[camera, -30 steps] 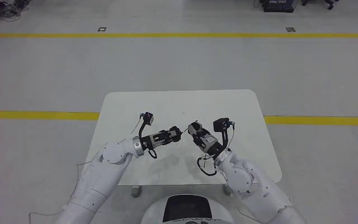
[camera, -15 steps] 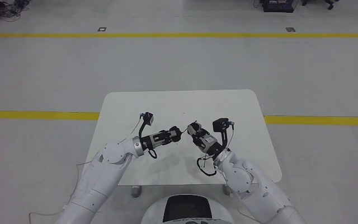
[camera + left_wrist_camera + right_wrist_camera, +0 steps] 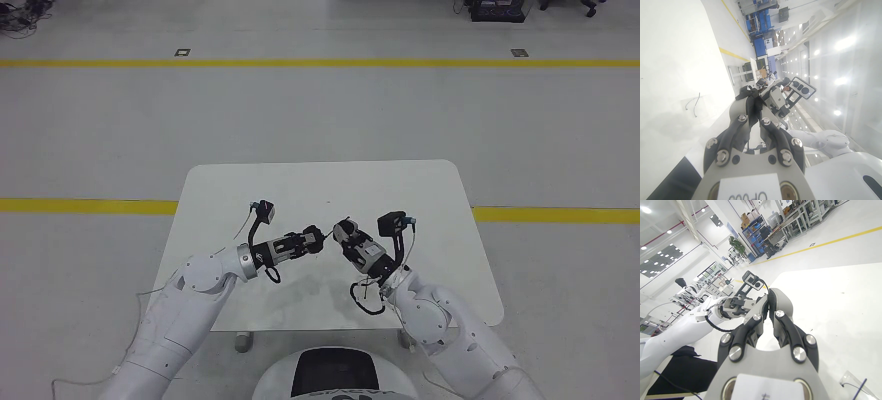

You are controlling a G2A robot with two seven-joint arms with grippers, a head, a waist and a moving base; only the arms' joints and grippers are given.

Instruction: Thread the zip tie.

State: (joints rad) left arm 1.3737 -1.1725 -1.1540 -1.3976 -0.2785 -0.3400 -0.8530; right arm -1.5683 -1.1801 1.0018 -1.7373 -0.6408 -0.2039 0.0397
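Note:
Both grippers meet in mid-air above the middle of the white table. My left gripper is shut, its black pads pressed together. My right gripper is shut too, fingertips closed, and it points at the left one from a finger's width away. The zip tie is a thin dark strand bridging the two tips, hard to make out. Thin curved dark strands lie on the table under the grippers. The left arm's wrist sits just behind my right fingertips.
The table's far edge and right edge border grey floor with yellow lines. A black cable loop hangs from the right forearm. A small clear plastic piece lies on the table near the right wrist.
The right gripper has edged slightly toward the left gripper, narrowing the gap between the tips. The left arm has stayed in place.

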